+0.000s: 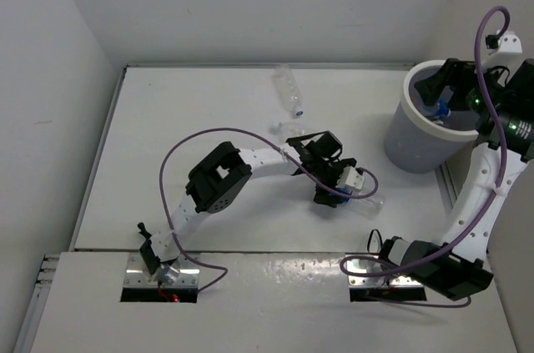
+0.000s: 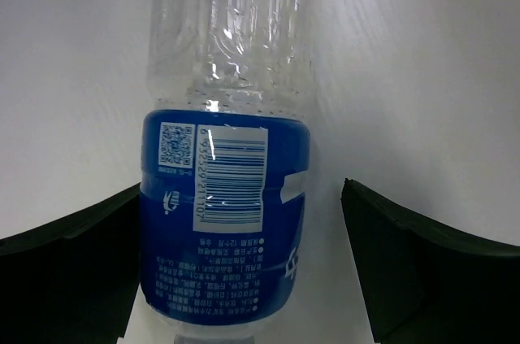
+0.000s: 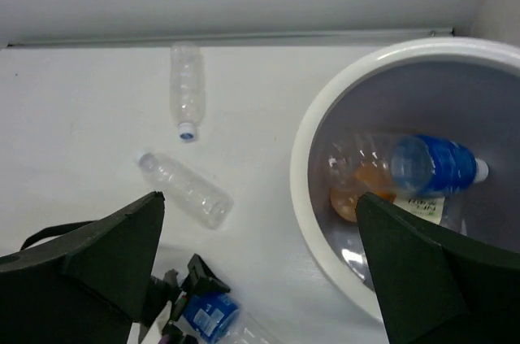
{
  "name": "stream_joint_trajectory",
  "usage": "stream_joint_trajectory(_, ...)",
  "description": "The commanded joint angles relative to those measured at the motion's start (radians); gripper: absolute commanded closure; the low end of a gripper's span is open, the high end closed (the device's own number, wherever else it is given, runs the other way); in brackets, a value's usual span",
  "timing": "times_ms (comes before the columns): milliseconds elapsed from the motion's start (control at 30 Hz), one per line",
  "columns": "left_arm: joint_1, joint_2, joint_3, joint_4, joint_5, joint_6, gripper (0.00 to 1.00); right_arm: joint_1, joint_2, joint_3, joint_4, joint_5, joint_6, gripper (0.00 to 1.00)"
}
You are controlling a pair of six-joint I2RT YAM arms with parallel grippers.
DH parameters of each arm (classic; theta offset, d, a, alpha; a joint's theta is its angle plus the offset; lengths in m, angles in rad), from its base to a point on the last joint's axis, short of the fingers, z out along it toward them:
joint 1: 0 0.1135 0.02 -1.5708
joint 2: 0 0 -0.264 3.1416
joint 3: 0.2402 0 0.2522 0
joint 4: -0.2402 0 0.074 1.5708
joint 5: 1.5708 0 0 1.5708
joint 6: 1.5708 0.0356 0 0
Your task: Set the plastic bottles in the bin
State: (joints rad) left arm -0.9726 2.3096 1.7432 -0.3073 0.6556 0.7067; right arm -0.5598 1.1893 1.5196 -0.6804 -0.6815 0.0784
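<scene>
**Left wrist view: bottle lying between parted fingers, axis square to the closing line**

The left gripper (image 2: pixel 241 198) is straddling a blue-labelled bottle (image 2: pixel 227 141) that is lying on the white table (image 1: pixel 200 111). Its fingers are standing apart, one on each side of the label. A clear gap is showing on the right of this view. On the left, finger and label are appearing to meet, but contact cannot be confirmed. The bottle's long axis is running straight away from the camera, so it is lying across the line along which the fingers close. A squeeze at the label band is judged sufficient for the coming move, with no re-aiming.

The bin (image 1: pixel 406 140) is standing to the right of this bottle, toward the far right corner. The right gripper (image 3: pixel 260 198) is hovering over its open mouth with fingers spread and nothing between them. An orange bottle (image 3: pixel 357 189) and a second blue-labelled bottle (image 3: pixel 435 165) are lying inside the bin.

Two clear bottles (image 3: pixel 185 92) (image 3: pixel 185 189) are lying on the table farther back. The left arm is judged the nearer one to both.
</scene>
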Motion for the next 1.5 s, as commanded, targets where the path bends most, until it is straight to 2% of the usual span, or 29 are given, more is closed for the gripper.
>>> stream_joint_trajectory(0, -0.017, 0.004, -0.011, 0.002, 0.001, 0.06, 0.03, -0.002, -0.003, -0.013, -0.045, -0.05, -0.026, 0.0)
stream_joint_trajectory(67, -0.017, 0.004, -0.03, -0.007, -0.011, 0.031, 0.11, 0.0, -0.013, -0.018, -0.047, -0.061, -0.026, 0.0)
stream_joint_trajectory(133, 0.005, -0.009, -0.051, 0.002, -0.02, -0.004, 0.24, -0.002, -0.029, -0.027, -0.042, -0.084, -0.026, 0.0)
stream_joint_trajectory(167, 0.017, -0.047, -0.071, 0.023, -0.02, -0.038, 0.38, -0.003, -0.034, -0.033, -0.045, -0.099, -0.026, 0.0)
stream_joint_trajectory(267, 0.092, -0.162, -0.229, 0.213, -0.03, -0.231, 0.54, -0.005, -0.062, -0.081, -0.015, -0.16, 0.0, 0.0)
stream_joint_trajectory(300, 0.113, -0.249, -0.269, 0.261, -0.011, -0.336, 0.58, -0.005, -0.069, -0.104, 0.001, -0.173, 0.01, 0.0)
stream_joint_trajectory(367, 0.176, -0.314, -0.303, 0.3, 0.03, -0.447, 0.69, -0.005, -0.091, -0.148, 0.062, -0.231, 0.079, 0.0)
stream_joint_trajectory(400, 0.199, -0.346, -0.312, 0.309, 0.05, -0.555, 0.73, -0.006, -0.097, -0.156, 0.083, -0.243, 0.098, 0.0)
stream_joint_trajectory(500, 0.279, -0.487, -0.379, 0.376, 0.096, -0.747, 0.81, 0.0, -0.102, -0.176, 0.203, -0.349, 0.217, 0.0)
stream_joint_trajectory(533, 0.316, -0.553, -0.408, 0.408, 0.12, -0.791, 0.82, 0.004, -0.1, -0.177, 0.223, -0.363, 0.298, 0.0)
stream_joint_trajectory(600, 0.339, -0.614, -0.436, 0.448, 0.121, -0.869, 0.88, 0.026, -0.097, -0.187, 0.295, -0.426, 0.355, 0.0)
stream_joint_trajectory(633, 0.353, -0.637, -0.436, 0.467, 0.121, -0.932, 0.88, 0.038, -0.099, -0.194, 0.311, -0.438, 0.439, 0.0)
stream_joint_trajectory(733, 0.362, -0.684, -0.424, 0.522, 0.134, -1.057, 0.89, 0.136, -0.099, -0.213, 0.37, -0.438, 0.489, 0.0)
stream_joint_trajectory(767, 0.362, -0.684, -0.424, 0.545, 0.134, -1.094, 0.89, 0.225, -0.099, -0.21, 0.378, -0.388, 0.491, 0.0)
stream_joint_trajectory(833, 0.362, -0.693, -0.412, 0.585, 0.134, -1.185, 0.89, 0.311, -0.089, -0.203, 0.369, -0.342, 0.495, 0.0)
stream_joint_trajectory(900, 0.362, -0.693, -0.387, 0.623, 0.144, -1.222, 0.89, 0.406, -0.07, -0.176, 0.366, -0.275, 0.498, 0.0)
stream_joint_trajectory(1000, 0.362, -0.693, -0.375, 0.636, 0.153, -1.253, 0.9, 0.486, -0.025, -0.135, 0.378, -0.221, 0.532, 0.0)
stream_joint_trajectory(1200, 0.353, -0.702, -0.366, 0.663, 0.164, -1.274, 0.9, 0.593, 0.069, -0.07, 0.323, -0.081, 0.518, 0.0)
stream_joint_trajectory(1467, 0.362, -0.731, -0.375, 0.674, 0.164, -1.285, 0.9, 0.601, 0.085, -0.058, 0.249, 0.068, 0.472, 0.0)
